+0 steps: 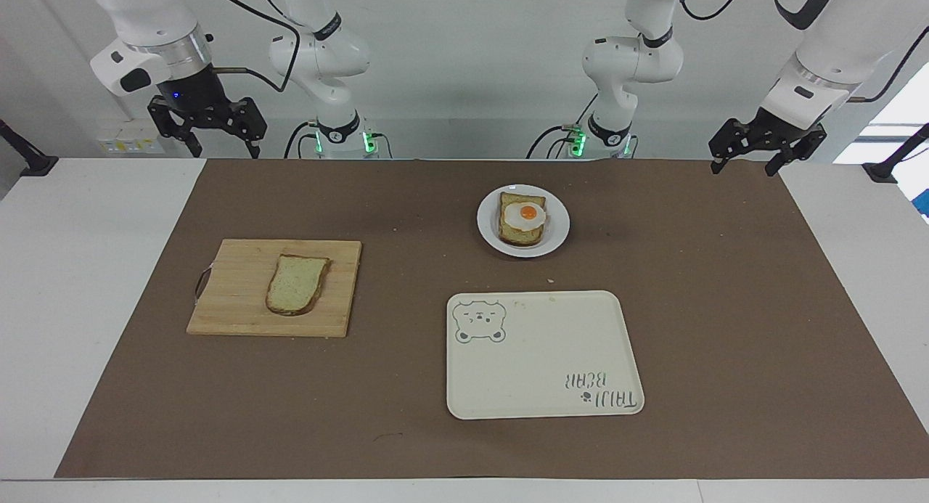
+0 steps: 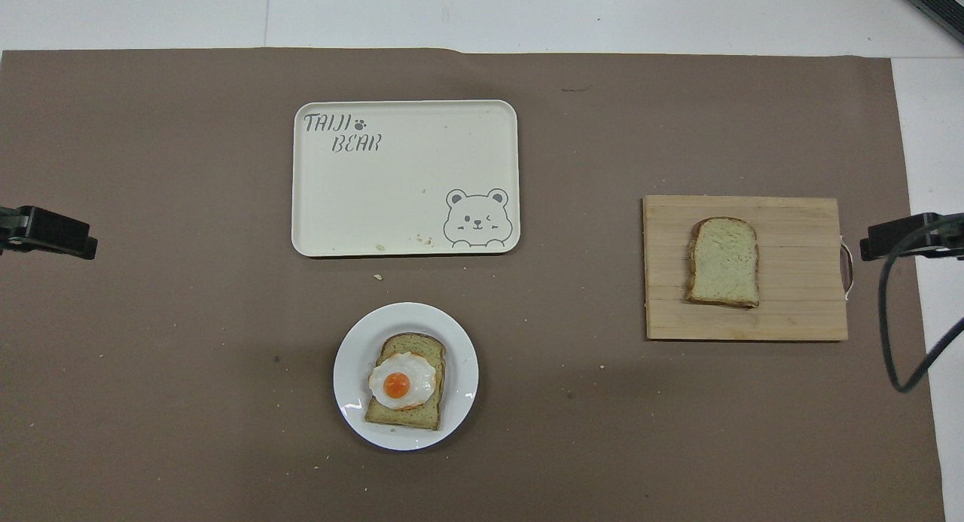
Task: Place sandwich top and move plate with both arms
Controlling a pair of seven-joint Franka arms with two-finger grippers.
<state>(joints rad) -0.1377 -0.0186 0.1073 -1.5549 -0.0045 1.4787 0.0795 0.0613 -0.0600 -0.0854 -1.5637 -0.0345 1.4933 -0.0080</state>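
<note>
The sandwich top (image 1: pixel 295 284), a pale bread slice with brown crust, lies flat on a wooden cutting board (image 1: pixel 232 307) toward the right arm's end of the table; it also shows in the overhead view (image 2: pixel 724 262). The small white plate (image 1: pixel 559 231) bears a bread slice with a fried egg (image 1: pixel 522 217) and sits nearer to the robots than the tray; its rim shows in the overhead view (image 2: pixel 348 371). My right gripper (image 1: pixel 225 152) hangs open and empty in the air over the table's edge by its base. My left gripper (image 1: pixel 742 169) hangs open and empty over its own end.
A rectangular cream tray (image 1: pixel 544 365) with a bear drawing lies farther from the robots than the plate, and shows from overhead (image 2: pixel 407 168). The cutting board (image 2: pixel 798 311) has a small handle at its outer end. A brown mat (image 1: pixel 726 307) covers the table.
</note>
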